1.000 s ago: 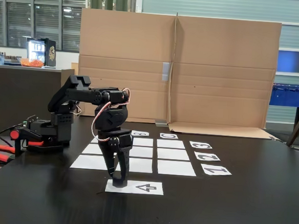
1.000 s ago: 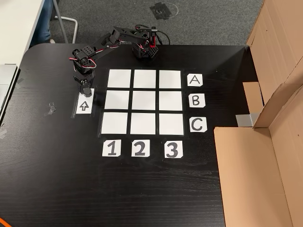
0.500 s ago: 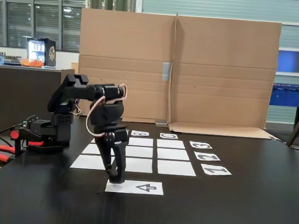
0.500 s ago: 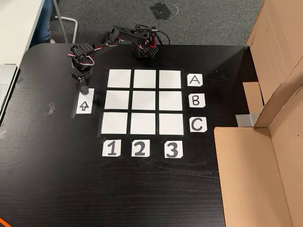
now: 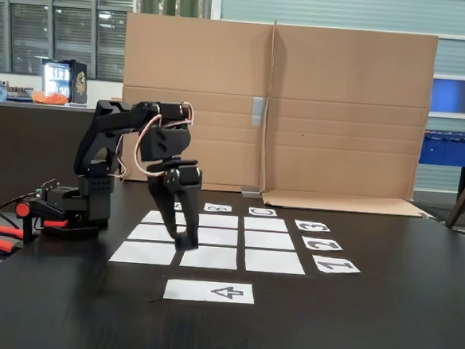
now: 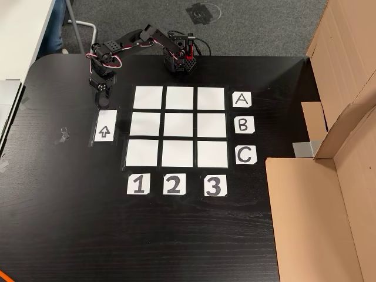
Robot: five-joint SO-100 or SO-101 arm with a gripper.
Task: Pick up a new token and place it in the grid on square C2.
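- Fixed view at worktop point(image 5: 349, 326) level: gripper point(image 5: 185, 240) lifted clear of the surface and pointing down, hanging in front of the near-left part of the grid point(image 5: 208, 257).
- Jaws drawn nearly together around a small dark lump at the tips, judged to be the token point(image 5: 186, 242). Carried high, presumably to pass over the paper without dragging.
- Arrow sheet point(image 5: 208, 291) lying bare, near of the grid.
- Square C2 point(image 5: 269, 240), right column and middle row, blank and well apart from the gripper.
- Fixed view from above: gripper point(image 6: 102, 103) just far of the arrow sheet point(image 6: 104, 126), left of the grid point(image 6: 148, 97).
- Token not separable from the black fingers against the black top.
- All nine cells blank, square C2 point(image 6: 177, 154) included, in the middle of the near row.
- Cardboard point(image 6: 317, 217) at right folded open, nothing seen on it.
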